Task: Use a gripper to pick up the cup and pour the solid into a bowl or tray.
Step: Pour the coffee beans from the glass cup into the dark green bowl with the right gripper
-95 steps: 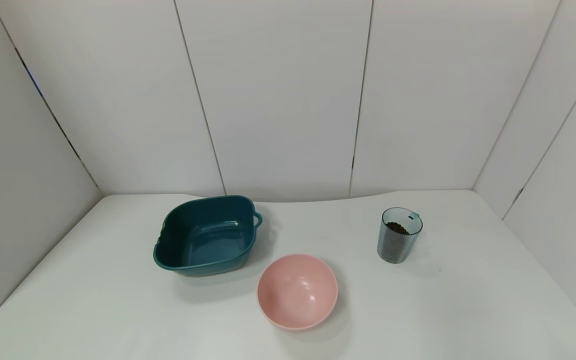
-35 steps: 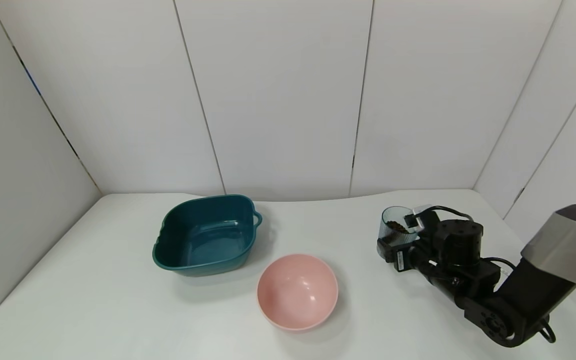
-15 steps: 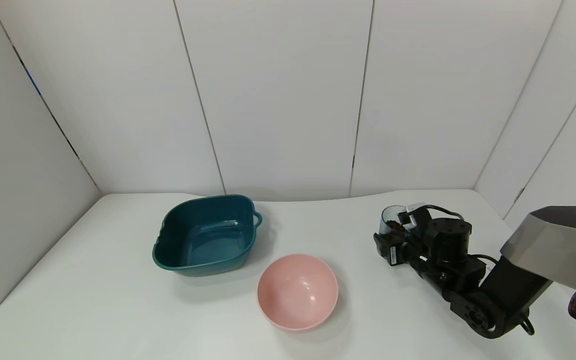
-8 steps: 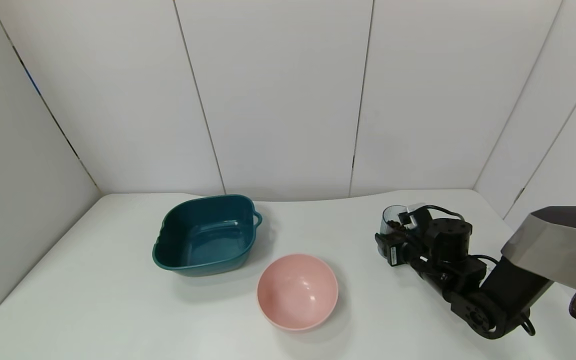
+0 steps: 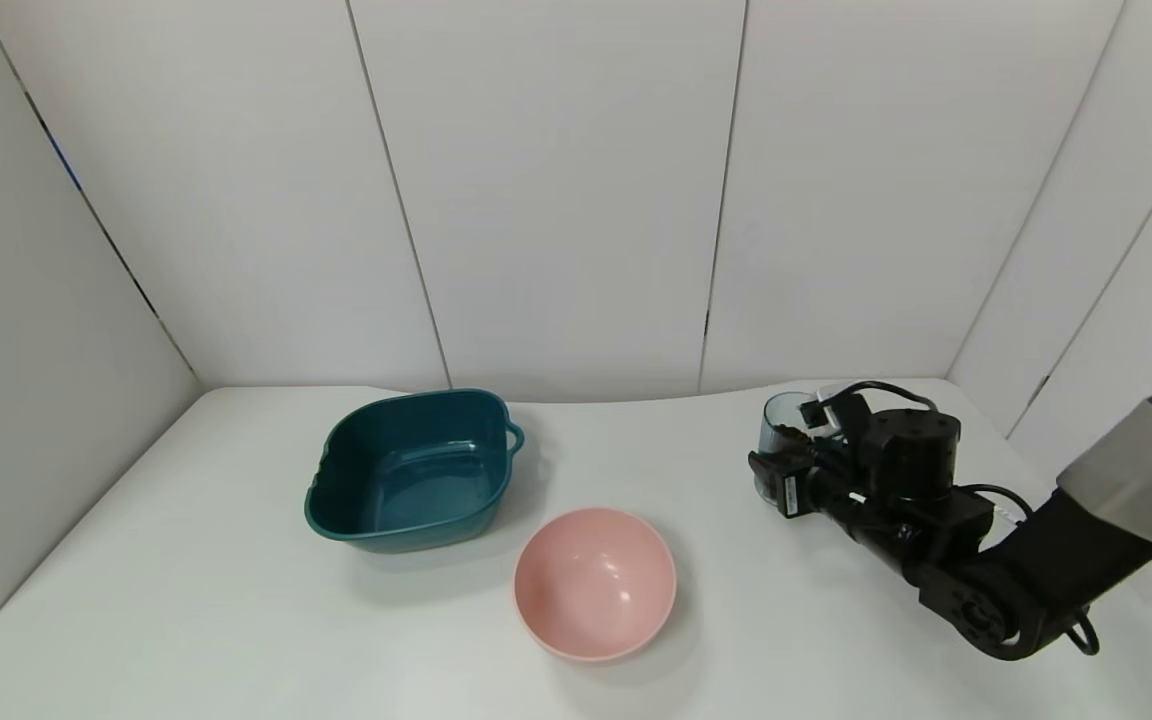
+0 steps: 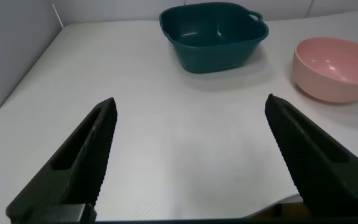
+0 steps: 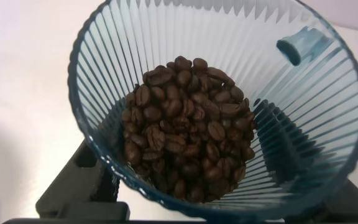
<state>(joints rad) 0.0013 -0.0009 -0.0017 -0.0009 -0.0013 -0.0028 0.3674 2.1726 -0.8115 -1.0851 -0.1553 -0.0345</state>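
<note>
- Two arms belong to the robot; only the right gripper (image 5: 774, 478) works, at the right side of the table (image 5: 236, 600).
- Its fingers (image 7: 82, 186) are clenched on both sides of the cup (image 5: 782, 432), which stands upright, well apart from the other vessels.
- The solid (image 7: 188, 124), dark brown beans, lies inside the cup.
- The teal basin (image 5: 411, 470) is at the left, the pink bowl (image 5: 595, 583) near it.
- The left gripper (image 6: 188, 155) hangs spread wide over bare table, holding nothing.

White table (image 5: 236, 620) with teal basin (image 5: 406, 472) and pink bowl (image 5: 595, 583) near its middle.
</note>
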